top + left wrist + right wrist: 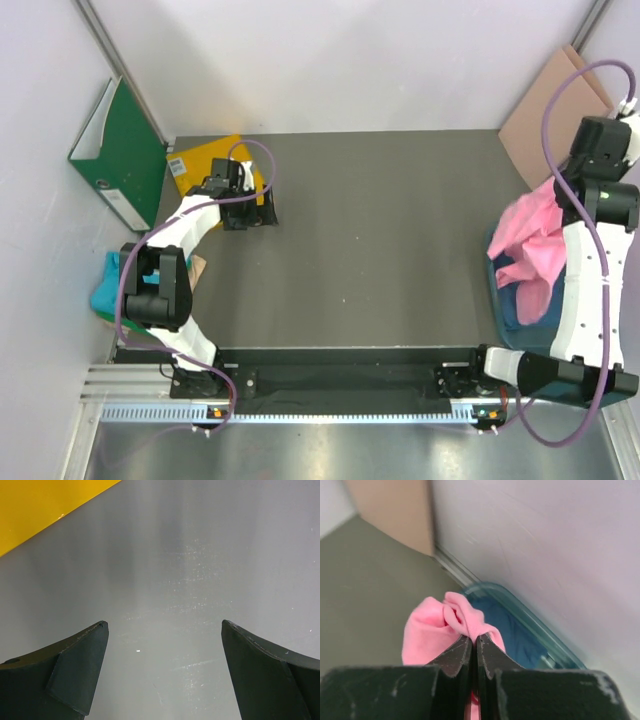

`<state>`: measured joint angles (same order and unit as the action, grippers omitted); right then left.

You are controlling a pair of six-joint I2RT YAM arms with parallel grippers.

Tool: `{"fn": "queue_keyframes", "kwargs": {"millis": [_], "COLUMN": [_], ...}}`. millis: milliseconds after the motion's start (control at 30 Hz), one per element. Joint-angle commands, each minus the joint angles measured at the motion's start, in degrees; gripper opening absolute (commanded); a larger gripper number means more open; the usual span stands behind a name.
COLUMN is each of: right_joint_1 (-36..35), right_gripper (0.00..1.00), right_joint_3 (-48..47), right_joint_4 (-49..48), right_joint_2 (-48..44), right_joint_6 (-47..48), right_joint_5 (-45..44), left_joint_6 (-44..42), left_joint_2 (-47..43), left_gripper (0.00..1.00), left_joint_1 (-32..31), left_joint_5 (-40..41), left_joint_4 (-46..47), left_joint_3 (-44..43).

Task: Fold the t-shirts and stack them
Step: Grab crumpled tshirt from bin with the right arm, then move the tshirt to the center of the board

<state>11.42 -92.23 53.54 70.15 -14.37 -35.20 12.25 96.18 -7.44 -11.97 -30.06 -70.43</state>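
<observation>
Now, our right gripper [474,639] clenched on the bright pink cloth t-shirt [427,630] — bunched over a dark blue cloth shirt [507,627] at our right, left gripper [164,624] spread wide above the flat grey tabletop [200,555]

I work in a robot lab test cell: a bare grey table [380,240] boxed by plain white panels [350,60], an aluminium mounting rail [120,385] along its near edge, a green binder [120,165] beyond its left edge.

From above, the right arm [585,290] covers much of the pink t-shirt [528,232] and the dark blue cloth [518,303] beneath, and the left arm [160,285] hides part of the teal t-shirt [103,295]. The left wrist view's corner cuts off the yellow sheet [40,505].
</observation>
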Motion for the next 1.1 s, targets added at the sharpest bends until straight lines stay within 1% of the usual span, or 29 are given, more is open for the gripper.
{"fn": "queue_keyframes", "kwargs": {"millis": [0, 33, 100, 133, 200, 233, 300, 333, 367, 467, 500, 533, 567, 600, 633, 700, 733, 767, 800, 833, 867, 900, 967, 1000, 1033, 1067], "right_joint_1": [-6.91, -12.77, -18.07, -22.36, -26.08, -29.58, -32.94, -36.09, -37.60, -41.65, -43.22, -44.19, -45.25, -47.96, -49.55, -52.71, -55.86, -57.20, -59.30, -60.02, -60.20, -60.20, -59.67, -58.80, -58.18, -57.57], "right_gripper": [0.00, 0.00, 0.00, 0.00, 0.00, 0.00, 0.00, 0.00, 0.00, 0.00, 0.00, 0.00, 0.00, 0.00, 0.00, 0.00, 0.00, 0.00, 0.00, 0.00, 0.00, 0.00, 0.00, 0.02, 0.02, 0.03], "right_joint_3": [-5.15, -6.20, -7.70, -9.53, -11.48, -12.88, -13.24, -13.24, -12.81, -10.26, -9.65, -8.86, -9.20, -9.98, -13.12, -18.75, -25.39, -29.03, -35.42, -38.00, -39.94, -40.92, -39.44, -37.00, -35.67, -34.61], "right_joint_4": [-6.50, -7.56, -8.36, -7.84, -6.96, -6.26, -6.43, -6.17, -6.25, -6.17, -6.08, -6.16, -5.82, -5.47, -4.94, -1.27, 0.32, 1.64, 3.57, 3.85, 3.59, 1.15, -2.45, -4.39, -7.89, -9.14], "right_joint_2": [0.51, 0.43, 2.00, 2.88, 6.48, 9.01, 11.40, 14.11, 15.70, 22.91, 25.10, 29.65, 32.22, 34.85, 40.10, 45.23, 49.60, 51.47, 52.97, 54.55, 54.65, 54.13, 49.84, 47.99, 44.15, 42.28], "right_joint_6": [4.96, 5.92, 7.60, 7.60, 7.08, 6.38, 5.85, 4.80, 4.70, 3.12, 2.95, 2.34, 2.42, 2.59, 2.68, 3.91, 4.52, 5.14, 5.58, 5.67, 5.41, 4.88, 1.99, 1.11, -0.81, -1.53], "right_joint_5": [4.88, 4.88, 4.61, 5.05, 7.15, 7.69, 10.57, 11.46, 12.43, 20.58, 26.01, 27.97, 30.26, 33.93, 34.84, 39.75, 40.47, 41.87, 44.49, 46.78, 49.59, 54.23, 57.07, 58.91, 59.63, 60.24], "left_joint_6": [-0.21, -0.21, -0.21, -0.12, -0.21, -0.21, -0.21, -0.30, -0.30, -0.21, -0.21, -0.12, -0.12, -0.12, -0.03, -0.03, -0.03, -0.03, -0.03, -0.12, -0.12, -0.12, -0.03, 0.23, 0.32, 0.49], "left_joint_2": [-0.73, -0.73, -0.64, -0.64, -0.73, -0.82, -1.08, -1.17, -1.08, -1.52, -1.52, -1.52, -1.52, -1.26, -1.26, -1.17, -1.17, -1.35, -1.52, -1.78, -1.79, -1.79, -1.79, -1.87, -1.96, -1.88], "left_gripper": [0.99, 0.99, 0.99, 0.99, 0.99, 0.99, 0.99, 0.99, 0.99, 0.99, 0.99, 0.99, 0.99, 0.99, 0.99, 0.99, 0.99, 0.99, 0.99, 0.99, 0.99, 0.99, 0.99, 0.99, 0.99, 0.99], "left_joint_1": [-0.38, -0.38, -0.47, -0.47, -0.55, -0.56, -0.56, -0.56, -0.56, -0.64, -0.64, -0.64, -0.64, -0.64, -0.64, -0.64, -0.64, -0.64, -0.64, -0.56, -0.64, -0.64, -0.64, -0.64, -0.64, -0.64], "left_joint_5": [0.01, -0.07, 0.01, 0.10, 0.36, 0.45, 0.89, 1.15, 1.33, 2.47, 2.74, 2.91, 3.00, 2.91, 2.91, 2.83, 2.91, 3.26, 3.44, 4.14, 4.67, 5.11, 6.60, 7.21, 7.83, 8.97], "left_joint_4": [0.36, 0.27, 0.18, 0.09, -0.08, -0.17, -0.35, -0.35, -0.52, -0.79, -1.05, -1.05, -1.22, -1.57, -1.75, -1.84, -1.93, -2.10, -2.19, -2.28, -2.37, -2.45, -2.72, -2.81, -2.81, -2.98], "left_joint_3": [-1.81, -1.81, -1.99, -2.07, -2.25, -2.34, -2.34, -2.43, -2.51, -3.22, -3.74, -4.09, -4.27, -4.88, -5.24, -5.76, -5.85, -5.86, -5.86, -5.86, -5.86, -5.77, -5.59, -5.50, -5.42, -5.42]}}
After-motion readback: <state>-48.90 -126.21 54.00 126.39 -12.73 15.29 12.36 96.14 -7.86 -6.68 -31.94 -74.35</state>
